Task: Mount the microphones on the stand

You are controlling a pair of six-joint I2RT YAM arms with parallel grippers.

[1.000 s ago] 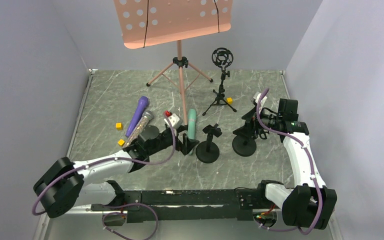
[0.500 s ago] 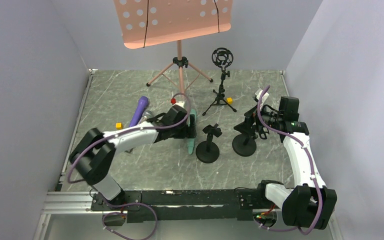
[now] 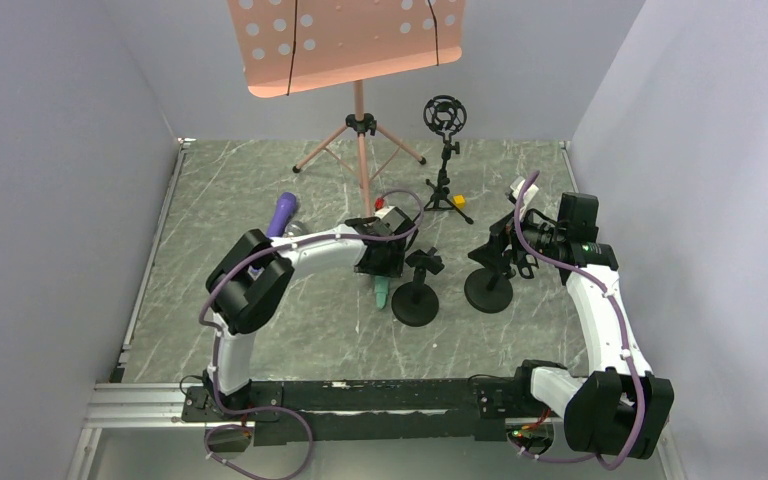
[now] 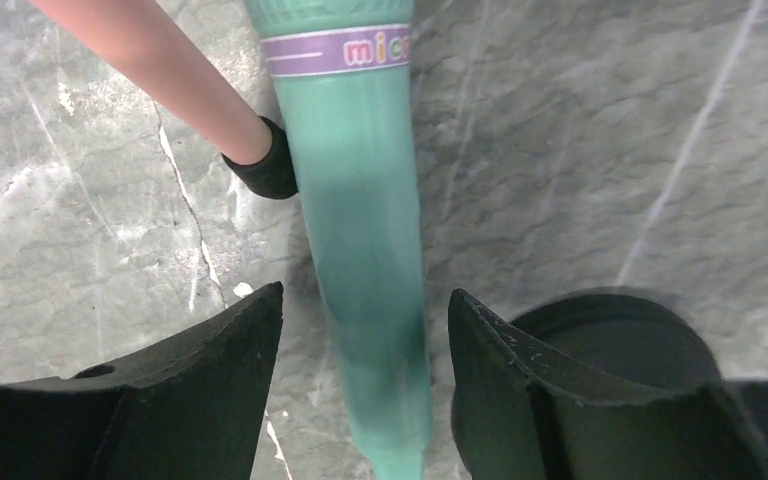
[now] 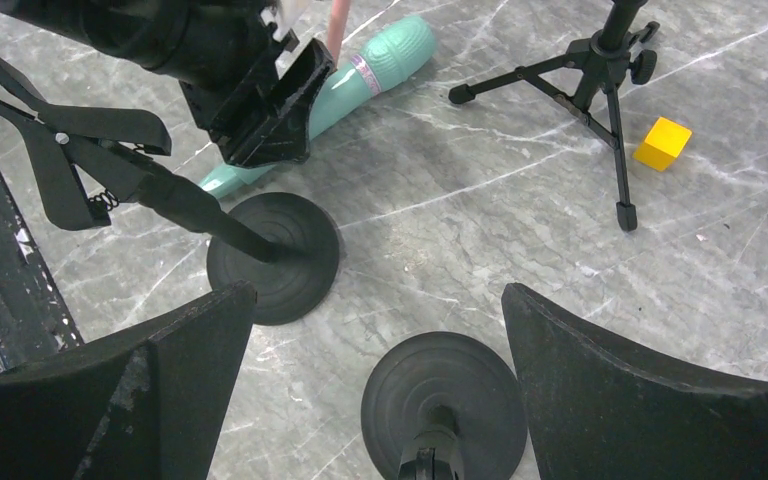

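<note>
The mint green microphone point(image 4: 365, 220) lies flat on the marble table between the open fingers of my left gripper point(image 4: 363, 300), which hovers just above it without touching. In the top view only its tail point(image 3: 381, 293) shows below my left gripper point(image 3: 380, 262). The purple microphone point(image 3: 281, 212) lies to the left. The silver one is mostly hidden under my left arm. Two black round-base stands point(image 3: 415, 300) point(image 3: 488, 288) stand right of the green microphone. My right gripper point(image 5: 377, 300) is open and empty above the right stand's base point(image 5: 445, 400).
A pink music stand point(image 3: 345, 40) rises at the back, and one of its leg feet point(image 4: 260, 168) touches the green microphone. A black shock mount on a small tripod point(image 3: 445, 113) stands behind the stands, with a yellow cube point(image 5: 662, 142) beside it. Grey walls close in three sides.
My left arm has swung from the near left out to the right and now sits over the green microphone. My right arm has not moved.
</note>
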